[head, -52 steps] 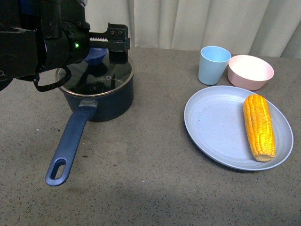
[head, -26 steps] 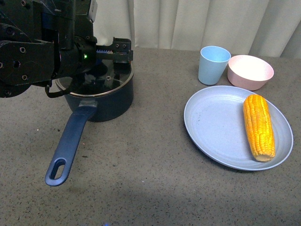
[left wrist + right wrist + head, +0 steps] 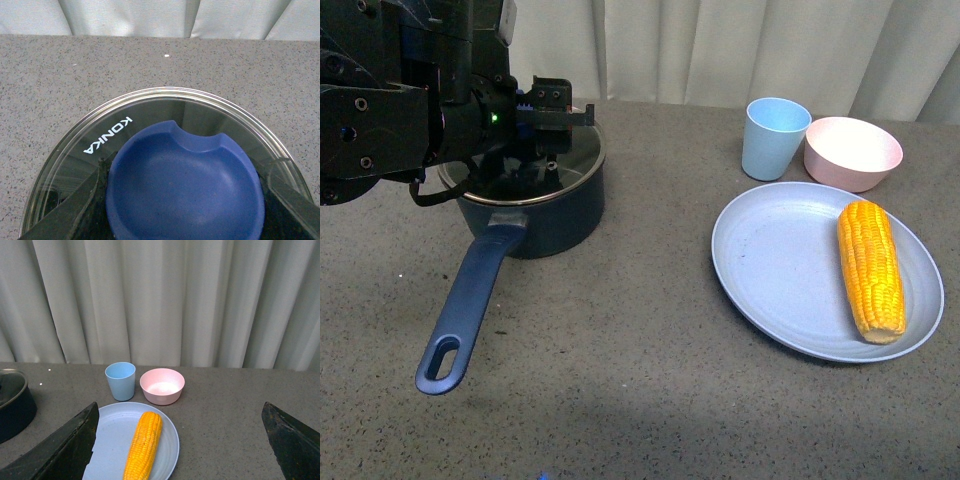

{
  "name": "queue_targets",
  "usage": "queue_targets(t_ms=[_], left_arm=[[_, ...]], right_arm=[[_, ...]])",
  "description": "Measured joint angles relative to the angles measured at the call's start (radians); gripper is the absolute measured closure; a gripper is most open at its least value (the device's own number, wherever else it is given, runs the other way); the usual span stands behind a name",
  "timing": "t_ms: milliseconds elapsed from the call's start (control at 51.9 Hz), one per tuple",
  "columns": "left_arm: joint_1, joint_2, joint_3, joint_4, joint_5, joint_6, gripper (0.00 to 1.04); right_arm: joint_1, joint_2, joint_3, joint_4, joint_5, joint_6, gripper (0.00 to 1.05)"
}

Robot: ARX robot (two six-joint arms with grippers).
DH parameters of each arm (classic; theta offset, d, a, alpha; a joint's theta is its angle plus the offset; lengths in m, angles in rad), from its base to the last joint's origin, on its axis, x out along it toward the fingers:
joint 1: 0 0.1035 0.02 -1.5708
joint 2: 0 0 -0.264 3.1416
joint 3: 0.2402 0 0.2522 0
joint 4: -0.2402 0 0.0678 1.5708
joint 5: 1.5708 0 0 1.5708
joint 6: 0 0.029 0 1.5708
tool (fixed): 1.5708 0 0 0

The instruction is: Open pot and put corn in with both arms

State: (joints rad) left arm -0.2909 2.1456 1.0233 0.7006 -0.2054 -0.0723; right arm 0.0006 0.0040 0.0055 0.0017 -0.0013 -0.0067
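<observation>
Glass lid [image 3: 150, 112] seated; left gripper [image 3: 184, 175] jaws straddle the knob [image 3: 185, 197] unclosed, right gripper [image 3: 180, 440] wide; an off-centre pinch could slip.

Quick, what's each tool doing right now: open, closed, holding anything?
Left tool: straddles the blue lid knob; whether it grips cannot be told.
Right tool: open, holding nothing.

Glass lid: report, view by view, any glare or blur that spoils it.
Front view: the glass lid mirrors dark shapes, hiding the pot's inside. Left wrist view: sharp, KONKA lettering readable, pale streaks of glare along the rim. Right wrist view: only a sliver at the frame edge, too small to judge.
</observation>
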Motion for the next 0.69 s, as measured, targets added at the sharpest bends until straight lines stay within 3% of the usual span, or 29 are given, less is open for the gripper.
queue_targets(t_ms=[289,694], left_arm=[[0.04,-0.159,-0.026,0.032,0.03,-0.009,0.42],[0.354,-0.118,-0.126,0.185,0.089,0.002,0.42]], right_arm=[[0.0,0.0,0.0,0.0,0.0,0.0,0.09],[0.0,0.0,0.0,0.0,0.0,0.0,0.09]])
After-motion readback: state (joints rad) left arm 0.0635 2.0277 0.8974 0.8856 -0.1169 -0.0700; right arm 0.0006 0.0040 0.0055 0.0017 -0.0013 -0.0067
